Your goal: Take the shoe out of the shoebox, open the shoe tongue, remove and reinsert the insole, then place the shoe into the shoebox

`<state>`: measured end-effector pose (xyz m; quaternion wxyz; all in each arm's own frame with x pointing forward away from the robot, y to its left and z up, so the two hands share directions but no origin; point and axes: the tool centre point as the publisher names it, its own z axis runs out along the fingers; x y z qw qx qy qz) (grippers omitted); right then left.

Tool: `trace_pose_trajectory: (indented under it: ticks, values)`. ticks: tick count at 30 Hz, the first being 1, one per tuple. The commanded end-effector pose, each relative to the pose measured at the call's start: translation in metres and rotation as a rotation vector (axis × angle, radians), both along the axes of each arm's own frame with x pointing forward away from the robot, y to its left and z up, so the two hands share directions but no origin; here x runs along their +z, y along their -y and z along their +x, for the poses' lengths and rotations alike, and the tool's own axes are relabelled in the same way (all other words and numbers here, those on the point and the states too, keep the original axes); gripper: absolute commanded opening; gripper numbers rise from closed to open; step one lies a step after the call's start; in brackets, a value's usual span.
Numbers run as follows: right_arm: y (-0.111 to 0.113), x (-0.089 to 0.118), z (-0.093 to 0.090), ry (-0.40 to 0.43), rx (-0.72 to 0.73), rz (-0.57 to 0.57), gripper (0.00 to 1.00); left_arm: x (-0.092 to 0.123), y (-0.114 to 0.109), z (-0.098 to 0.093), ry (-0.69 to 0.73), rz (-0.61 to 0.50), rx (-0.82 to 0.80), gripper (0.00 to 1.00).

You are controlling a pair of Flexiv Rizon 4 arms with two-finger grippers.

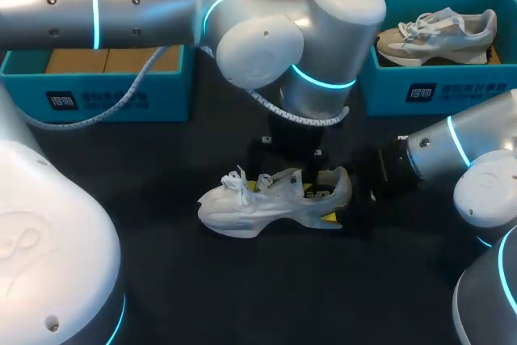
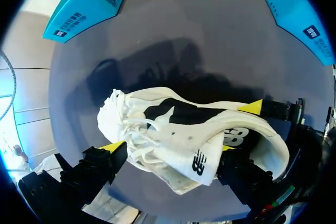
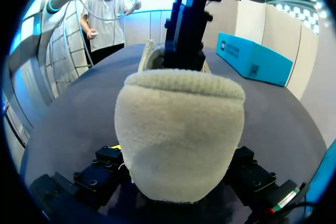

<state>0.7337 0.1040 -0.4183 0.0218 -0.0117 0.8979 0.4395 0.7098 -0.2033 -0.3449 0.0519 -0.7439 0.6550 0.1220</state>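
1. The left gripper (image 2: 169, 147) hangs over the midfoot, astride the shoe (image 1: 266, 204) — it is open and does not grip.
2. The shoe lies on the table (image 1: 242, 288), its long axis across, toe to the left and heel to the right.
3. The right gripper (image 3: 177, 148) is the nearer one to the heel and is closed on it from both sides.
4. The insole I cannot make out — the upper hides it.

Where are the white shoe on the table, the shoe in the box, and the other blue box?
white shoe (image 1: 250, 209): head view, on its white side near the front.
shoe in the box (image 1: 440, 31): head view, on its side panel.
other blue box (image 1: 97, 96): head view, on its front wall.
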Motion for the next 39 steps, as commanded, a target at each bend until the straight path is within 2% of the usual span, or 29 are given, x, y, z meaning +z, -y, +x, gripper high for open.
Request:
trace_pose_trajectory:
  ticks: [1,4,5,8,10,12,28,39]
  values:
    - [-0.001,0.0,0.0,0.002,-0.001,-0.002,0.0,0.011,-0.007,-0.005,0.037,-0.004,0.082,1.0]
    - [-0.001,0.0,0.0,0.002,-0.001,-0.002,0.0,0.013,-0.009,-0.005,0.034,-0.007,0.082,0.72]
    - [-0.001,0.0,0.0,0.002,-0.001,-0.002,0.0,0.013,-0.009,-0.005,0.032,-0.006,0.081,0.53]
    - [-0.001,0.0,0.0,0.002,-0.001,-0.002,0.0,0.013,-0.011,-0.005,0.021,-0.007,0.08,0.27]
    - [-0.001,0.0,0.0,0.002,-0.001,-0.002,0.0,0.013,-0.012,-0.006,0.004,-0.019,0.081,0.16]
    - [-0.001,0.0,0.0,0.002,-0.001,-0.002,0.0,0.014,-0.014,-0.006,-0.007,-0.027,0.079,0.0]
    - [-0.001,0.0,0.0,0.002,-0.001,-0.002,0.0,0.036,-0.045,-0.011,-0.05,-0.153,0.114,0.0]
    - [-0.001,0.0,0.0,0.002,-0.001,-0.002,0.0,0.017,-0.063,-0.018,-0.043,-0.13,0.101,0.0]
